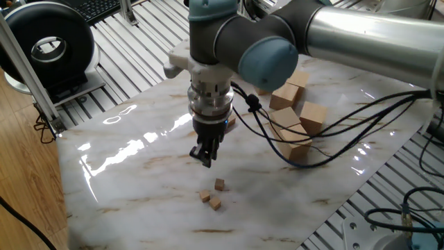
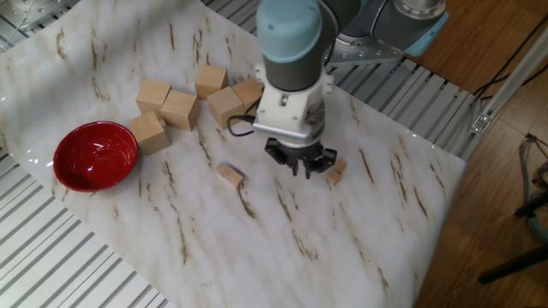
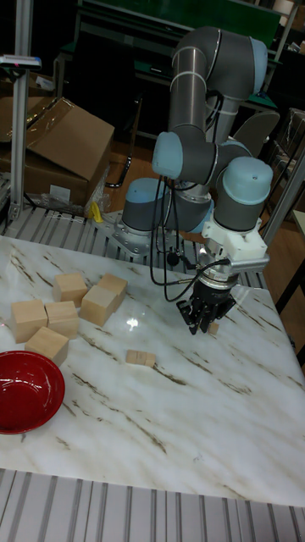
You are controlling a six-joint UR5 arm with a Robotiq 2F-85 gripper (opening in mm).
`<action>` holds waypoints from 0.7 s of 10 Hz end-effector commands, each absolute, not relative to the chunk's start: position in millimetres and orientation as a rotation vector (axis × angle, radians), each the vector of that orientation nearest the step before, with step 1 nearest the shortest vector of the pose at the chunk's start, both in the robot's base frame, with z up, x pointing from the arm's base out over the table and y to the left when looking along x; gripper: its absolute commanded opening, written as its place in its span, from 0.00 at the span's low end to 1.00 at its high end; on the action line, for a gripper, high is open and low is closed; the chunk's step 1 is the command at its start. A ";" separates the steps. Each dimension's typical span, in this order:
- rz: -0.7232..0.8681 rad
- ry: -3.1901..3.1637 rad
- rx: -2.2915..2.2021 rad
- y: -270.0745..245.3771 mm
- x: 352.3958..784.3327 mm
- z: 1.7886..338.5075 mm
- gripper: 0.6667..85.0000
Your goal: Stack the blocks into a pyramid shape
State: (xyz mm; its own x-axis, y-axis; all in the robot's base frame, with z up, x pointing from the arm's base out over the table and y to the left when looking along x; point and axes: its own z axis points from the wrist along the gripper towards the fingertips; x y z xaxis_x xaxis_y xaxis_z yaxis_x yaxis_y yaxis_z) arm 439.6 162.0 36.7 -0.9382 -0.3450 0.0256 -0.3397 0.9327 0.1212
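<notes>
Three tiny tan blocks [image 1: 220,184] [image 1: 205,196] [image 1: 216,203] lie loosely grouped on the marble table [image 1: 139,173], flat and unstacked, so no pyramid shape stands. From the other side two of these blocks [image 2: 340,165] [image 2: 335,177] show just right of the gripper. A joined row of small tan blocks [image 2: 229,175] lies apart to the left. My gripper [image 1: 206,158] [image 2: 304,169] [image 3: 202,323] points straight down a little above the table, just short of the group. Its fingers stand partly open with nothing visible between them.
Several large pale wooden blocks [image 2: 180,107] [image 1: 295,118] cluster behind the arm. A red bowl [image 2: 95,155] sits at the table's left side. Black cables [image 1: 333,125] hang from the wrist over the large blocks. Metal slats border the marble slab.
</notes>
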 end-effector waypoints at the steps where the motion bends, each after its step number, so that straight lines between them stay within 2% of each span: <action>1: -0.193 -3.057 0.548 170.1 429.3 42.6 0.34; 4: -0.177 -3.101 0.633 167.9 426.7 37.3 0.34; 6: -0.163 -3.136 0.689 164.0 428.4 29.4 0.37; 7: -0.160 -3.139 0.689 162.5 428.2 28.5 0.35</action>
State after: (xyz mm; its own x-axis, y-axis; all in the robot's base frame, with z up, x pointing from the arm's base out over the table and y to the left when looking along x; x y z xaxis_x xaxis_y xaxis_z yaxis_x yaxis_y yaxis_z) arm 428.5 163.7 32.4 -0.9148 -0.3998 -0.0573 -0.4036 0.9106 0.0889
